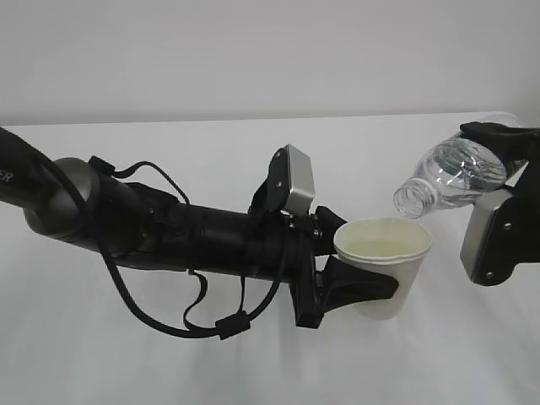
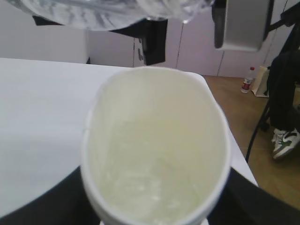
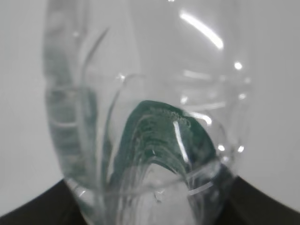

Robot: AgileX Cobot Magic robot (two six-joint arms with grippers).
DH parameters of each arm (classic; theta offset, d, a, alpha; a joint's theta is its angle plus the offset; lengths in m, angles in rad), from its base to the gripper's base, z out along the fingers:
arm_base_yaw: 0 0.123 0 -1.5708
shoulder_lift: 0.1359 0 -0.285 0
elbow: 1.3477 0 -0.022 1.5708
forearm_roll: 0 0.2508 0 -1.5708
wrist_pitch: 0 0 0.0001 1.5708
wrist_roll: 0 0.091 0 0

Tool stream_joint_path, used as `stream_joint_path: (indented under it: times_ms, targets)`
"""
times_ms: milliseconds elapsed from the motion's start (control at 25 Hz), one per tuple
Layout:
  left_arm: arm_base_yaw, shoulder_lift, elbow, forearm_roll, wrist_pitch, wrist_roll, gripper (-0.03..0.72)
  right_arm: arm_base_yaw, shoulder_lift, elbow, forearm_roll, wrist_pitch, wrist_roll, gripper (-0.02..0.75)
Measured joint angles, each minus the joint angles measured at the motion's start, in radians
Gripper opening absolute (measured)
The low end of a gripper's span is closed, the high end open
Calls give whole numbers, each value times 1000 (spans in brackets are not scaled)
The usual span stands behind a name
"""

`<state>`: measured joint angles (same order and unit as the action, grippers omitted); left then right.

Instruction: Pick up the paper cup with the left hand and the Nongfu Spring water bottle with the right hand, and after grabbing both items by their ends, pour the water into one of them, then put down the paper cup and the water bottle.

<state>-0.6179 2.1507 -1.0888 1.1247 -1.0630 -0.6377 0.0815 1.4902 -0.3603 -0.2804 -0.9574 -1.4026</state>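
My left gripper (image 1: 359,287) is shut on the white paper cup (image 1: 384,261), holding it upright above the table at centre right. The cup's cream inside (image 2: 154,154) fills the left wrist view, with clear water in its bottom. My right gripper (image 1: 506,181) is shut on the base end of the clear Nongfu Spring water bottle (image 1: 451,177). The bottle lies tilted, its capless neck (image 1: 413,201) pointing down-left just above the cup's rim. In the right wrist view the bottle (image 3: 145,117) fills the frame, black fingers (image 3: 33,206) at the bottom corners. No stream shows.
The white table (image 1: 253,363) spreads below both arms. My left arm (image 1: 169,228) with its looping cables lies across the left and middle. Past the table's right edge, the left wrist view shows a wooden floor (image 2: 234,108), a small bottle (image 2: 247,79) and a person's shoe (image 2: 286,143).
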Motion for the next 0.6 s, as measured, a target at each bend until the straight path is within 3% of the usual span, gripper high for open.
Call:
stream_joint_path:
  times_ms: [600]
  targets:
    - [0, 0, 0, -52, 18, 0, 427, 0, 0, 0, 0, -12, 419, 410]
